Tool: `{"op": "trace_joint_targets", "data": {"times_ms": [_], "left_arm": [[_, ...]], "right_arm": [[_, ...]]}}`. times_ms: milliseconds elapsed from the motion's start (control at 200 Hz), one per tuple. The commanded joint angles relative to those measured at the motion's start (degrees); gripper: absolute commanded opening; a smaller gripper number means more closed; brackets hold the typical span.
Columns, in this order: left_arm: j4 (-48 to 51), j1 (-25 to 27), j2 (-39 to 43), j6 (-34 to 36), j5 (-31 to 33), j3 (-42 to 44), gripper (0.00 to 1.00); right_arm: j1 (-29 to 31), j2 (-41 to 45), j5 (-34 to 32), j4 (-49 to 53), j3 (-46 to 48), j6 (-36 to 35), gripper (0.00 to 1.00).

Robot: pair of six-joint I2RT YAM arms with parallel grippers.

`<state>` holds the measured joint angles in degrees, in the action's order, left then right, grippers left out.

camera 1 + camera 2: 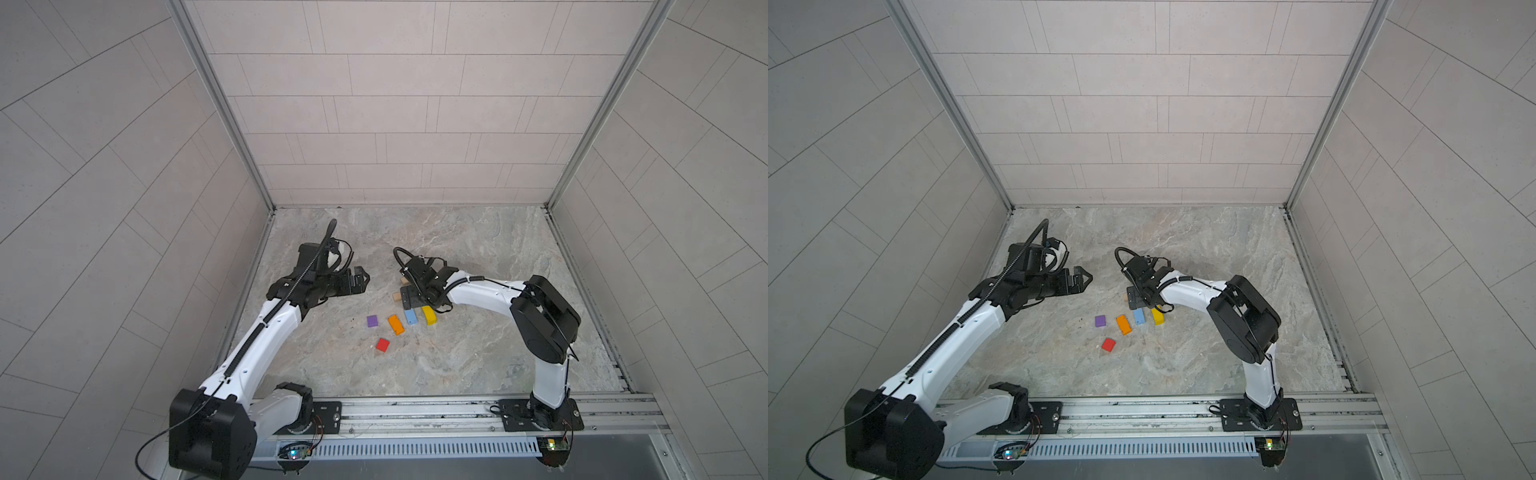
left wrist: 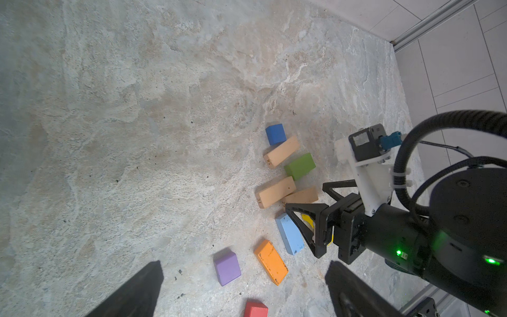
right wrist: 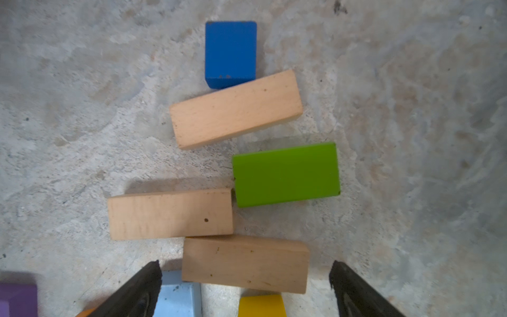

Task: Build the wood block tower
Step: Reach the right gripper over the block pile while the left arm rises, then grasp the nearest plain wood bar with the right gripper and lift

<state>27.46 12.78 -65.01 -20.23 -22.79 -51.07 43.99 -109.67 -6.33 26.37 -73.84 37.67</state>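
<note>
Wood blocks [image 2: 271, 262] lie loose; tan bars [image 2: 281, 151] read perhaps 85, 37 (left tool [image 2: 243, 270] and right tool [image 3: 244, 264] gape).

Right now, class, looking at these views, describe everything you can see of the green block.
The green block is a short rectangular bar, painted a bright, even green with a smooth finish. It lies flat on its broad face on the stone-patterned table, loose and not stacked. One corner meets, or nearly meets, the end of a plain tan bar. A second tan bar lies apart from it on the other side. Nothing rests on it, and nothing grips it.
</note>
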Motion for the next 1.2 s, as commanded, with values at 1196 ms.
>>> {"op": "trace_joint_targets", "data": {"times_ms": [1196], "left_arm": [[-8.13,0.15,1.21,-3.15,-12.00,2.29,1.00]], "right_arm": [[-1.46,0.99,-3.58,0.06,1.88,4.69,0.67]]}}
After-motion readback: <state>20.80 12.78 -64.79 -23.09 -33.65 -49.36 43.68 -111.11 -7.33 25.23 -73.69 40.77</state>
